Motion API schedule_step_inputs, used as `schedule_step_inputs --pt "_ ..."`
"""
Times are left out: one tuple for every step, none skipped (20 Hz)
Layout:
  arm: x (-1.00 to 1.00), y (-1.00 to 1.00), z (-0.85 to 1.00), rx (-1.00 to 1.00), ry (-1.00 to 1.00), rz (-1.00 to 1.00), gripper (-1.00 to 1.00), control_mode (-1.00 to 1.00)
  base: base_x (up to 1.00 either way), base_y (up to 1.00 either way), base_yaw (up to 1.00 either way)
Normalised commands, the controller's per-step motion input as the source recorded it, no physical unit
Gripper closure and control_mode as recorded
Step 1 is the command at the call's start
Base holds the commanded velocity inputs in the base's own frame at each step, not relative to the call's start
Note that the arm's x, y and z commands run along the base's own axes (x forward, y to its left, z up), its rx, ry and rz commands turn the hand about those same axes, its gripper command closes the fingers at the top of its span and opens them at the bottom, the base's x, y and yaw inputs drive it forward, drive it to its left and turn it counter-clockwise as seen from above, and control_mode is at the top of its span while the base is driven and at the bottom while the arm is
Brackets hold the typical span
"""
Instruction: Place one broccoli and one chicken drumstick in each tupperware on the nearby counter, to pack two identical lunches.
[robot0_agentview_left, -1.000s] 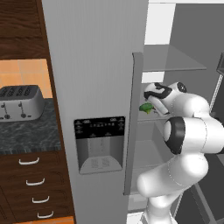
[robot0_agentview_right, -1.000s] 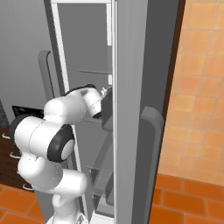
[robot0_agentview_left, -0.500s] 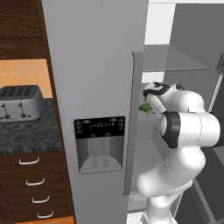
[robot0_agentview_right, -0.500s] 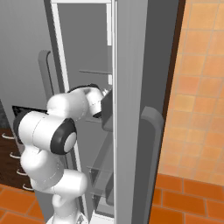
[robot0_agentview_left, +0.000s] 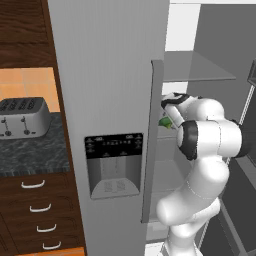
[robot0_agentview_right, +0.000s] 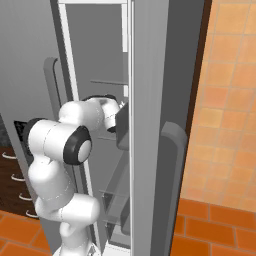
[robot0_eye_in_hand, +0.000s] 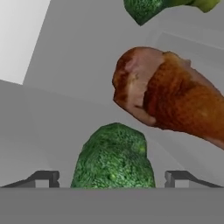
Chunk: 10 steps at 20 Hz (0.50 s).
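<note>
In the hand view a bumpy green broccoli (robot0_eye_in_hand: 114, 157) sits on the grey fridge shelf, right between the two fingertips of my gripper (robot0_eye_in_hand: 113, 179). The jaws are open, with a gap on each side of the floret. Just beyond it lies a glossy orange-brown chicken drumstick (robot0_eye_in_hand: 170, 98), and a second broccoli (robot0_eye_in_hand: 144, 8) shows at the top edge. In the left base view my hand reaches into the fridge beside a green broccoli (robot0_agentview_left: 164, 122). The dark speckled counter (robot0_agentview_left: 35, 150) lies to the left. The tupperware is out of view.
The grey fridge door (robot0_agentview_left: 110, 100) with its dispenser panel stands close to the left of my arm. A shelf (robot0_agentview_left: 200, 67) is just above my hand. The other fridge door (robot0_agentview_right: 160, 125) is to the right. A silver toaster (robot0_agentview_left: 22, 116) stands on the counter above the drawers.
My elbow has swung a little further in toward the fridge. The hand has stayed at the shelf by the broccoli.
</note>
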Motion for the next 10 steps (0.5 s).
schedule_step_inputs --pt "0.39 0.07 -0.57 0.00 0.06 0.00 1.00 -1.00 0.00 0.00 0.00" --pt "0.27 0.03 -0.58 0.00 0.06 0.00 1.00 -1.00 0.00 0.00 0.00" --pt "0.02 0.00 -0.57 0.00 0.03 0.00 1.00 -1.00 0.00 0.00 0.00" --pt "0.00 0.00 -0.55 0.00 0.02 0.00 1.00 -1.00 0.00 0.00 0.00" --pt "0.00 0.00 -0.57 0.00 0.00 0.00 1.00 -1.00 0.00 0.00 0.00" --pt "0.00 0.00 -0.56 0.00 0.00 0.00 1.00 -1.00 0.00 0.00 0.00" --pt "0.00 0.00 -0.54 0.00 0.00 0.00 1.00 -1.00 0.00 0.00 0.00" --pt "-0.05 0.01 -0.48 0.00 0.00 0.00 1.00 -1.00 0.00 0.00 0.00" --pt "-0.07 0.01 -0.32 0.00 0.00 0.00 1.00 -1.00 0.00 0.00 0.00" --pt "0.00 0.00 -0.11 0.05 0.00 0.00 1.00 -1.00 0.00 0.00 0.00"
